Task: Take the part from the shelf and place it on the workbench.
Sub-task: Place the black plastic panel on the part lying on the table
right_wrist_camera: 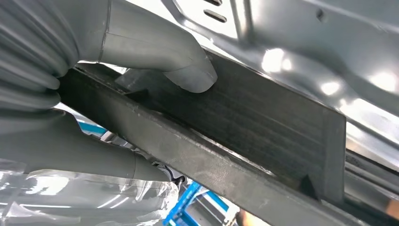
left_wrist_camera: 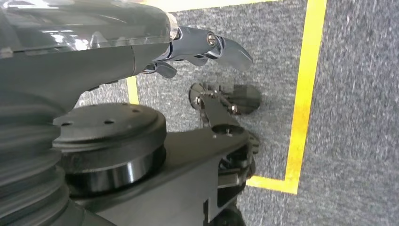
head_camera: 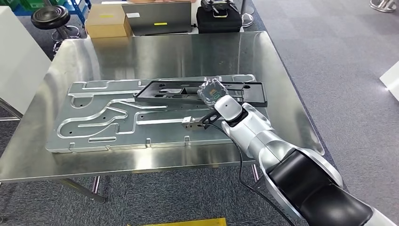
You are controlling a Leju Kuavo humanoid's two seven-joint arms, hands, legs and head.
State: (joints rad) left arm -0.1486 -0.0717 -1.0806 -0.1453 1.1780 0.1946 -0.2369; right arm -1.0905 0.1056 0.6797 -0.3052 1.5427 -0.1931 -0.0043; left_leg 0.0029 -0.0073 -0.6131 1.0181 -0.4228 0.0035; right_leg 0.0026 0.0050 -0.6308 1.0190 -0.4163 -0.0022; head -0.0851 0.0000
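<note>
A long black framed part [head_camera: 155, 96] is held over the far side of a large silver grooved plate [head_camera: 94, 122] on the steel workbench [head_camera: 164, 52]. My right hand [head_camera: 214, 92], wrapped in a clear cover, grips the part toward its right end. In the right wrist view the grey thumb [right_wrist_camera: 155, 52] presses on one face of the black part [right_wrist_camera: 263, 127], and a finger lies under its edge. My left hand [left_wrist_camera: 207, 44] hangs over grey carpet with its dark fingers stretched out and nothing in them.
Behind the workbench stand a cardboard box [head_camera: 108, 21], a grey case [head_camera: 157, 18], a black case [head_camera: 219, 19] and a black stool [head_camera: 51, 16]. A white cabinet [head_camera: 19, 61] borders the bench's left side. Yellow floor tape [left_wrist_camera: 301, 94] runs under my left hand.
</note>
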